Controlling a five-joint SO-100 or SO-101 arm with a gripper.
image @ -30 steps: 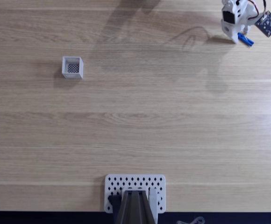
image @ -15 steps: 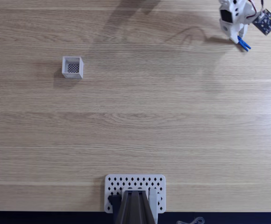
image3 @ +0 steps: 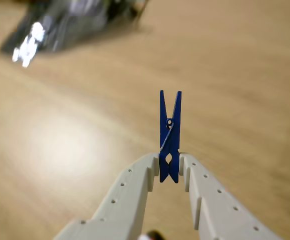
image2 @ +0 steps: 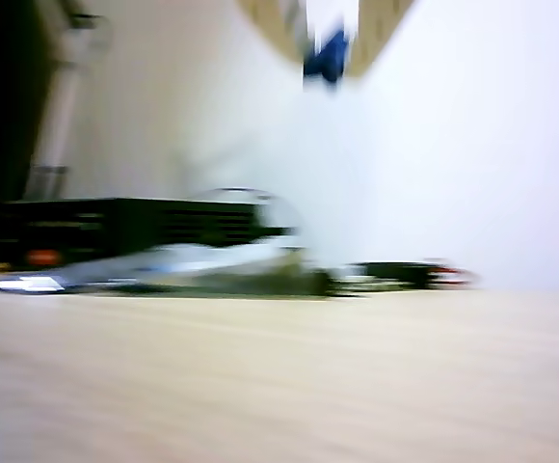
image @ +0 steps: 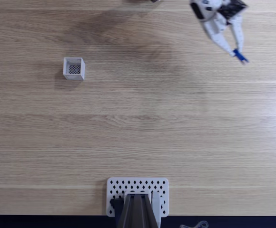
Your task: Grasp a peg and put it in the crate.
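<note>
While your hand (image3: pixel 169 167) is pinching the blue peg (image3: pixel 170 135) between its two pale fingers (image3: pixel 135 190), the wrist view is showing the peg standing straight out past the fingertips, its forked end pointing away over the wood. In the fixed view you are seeing the hand (image: pixel 238 55) near the top right corner, blurred, with the peg (image: pixel 241 57) at its tip as a small blue mark. The crate (image: pixel 73 68) is sitting upright on the counter (image: pixel 142 123) well apart from the hand, toward the left of that view, its dark grid bottom showing. The counter is a light wood-grain surface running in long horizontal boards, and soft shadows are lying across its upper part. At the bottom edge a white perforated plate (image: pixel 137 188) is resting under a dark mount (image: pixel 136 211). In the other view everything is smeared: a pale wall (image2: pixel 472 145), a low dark box (image2: pixel 135 227) and some loose clutter along the counter's far edge, with a blue smudge, probably the peg (image2: pixel 326 56), at the top.
</note>
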